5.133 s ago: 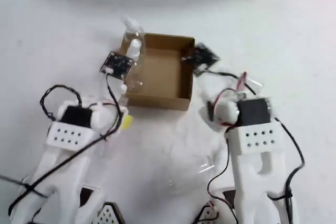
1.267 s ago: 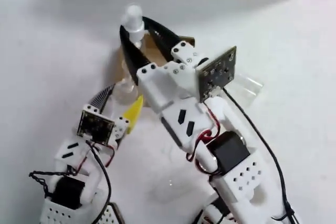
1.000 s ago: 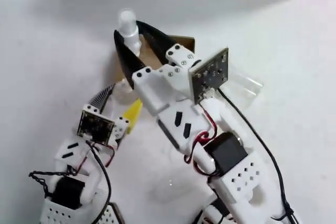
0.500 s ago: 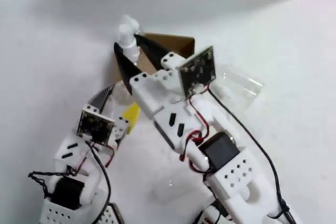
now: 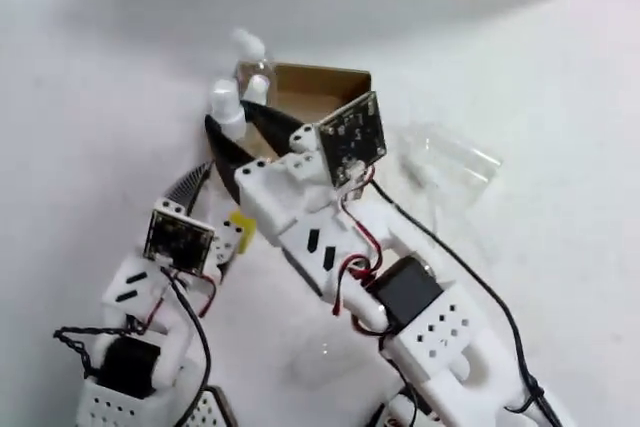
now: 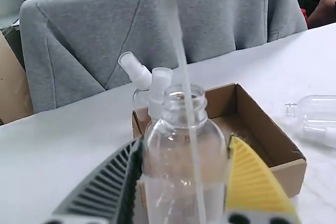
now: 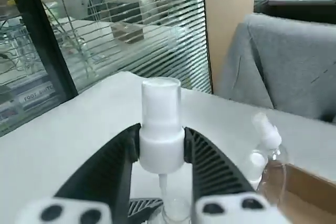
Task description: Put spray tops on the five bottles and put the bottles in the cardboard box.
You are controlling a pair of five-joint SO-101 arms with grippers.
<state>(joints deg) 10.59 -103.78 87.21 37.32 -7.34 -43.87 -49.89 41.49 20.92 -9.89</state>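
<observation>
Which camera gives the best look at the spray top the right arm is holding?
The right wrist view: the spray top sits close and whole, clamped in the right tool, tube hanging below. The high view gives it as a small white cap. The left wrist view catches its thin tube over the open bottle.

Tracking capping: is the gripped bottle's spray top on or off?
Off. The bottle has a bare neck; the right end effector holds the spray top above.

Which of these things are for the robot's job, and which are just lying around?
For the job: spray top, open bottle, cardboard box, capped bottles in it, bottle lying on its side.
Just there: grey chair, window blinds.
</observation>
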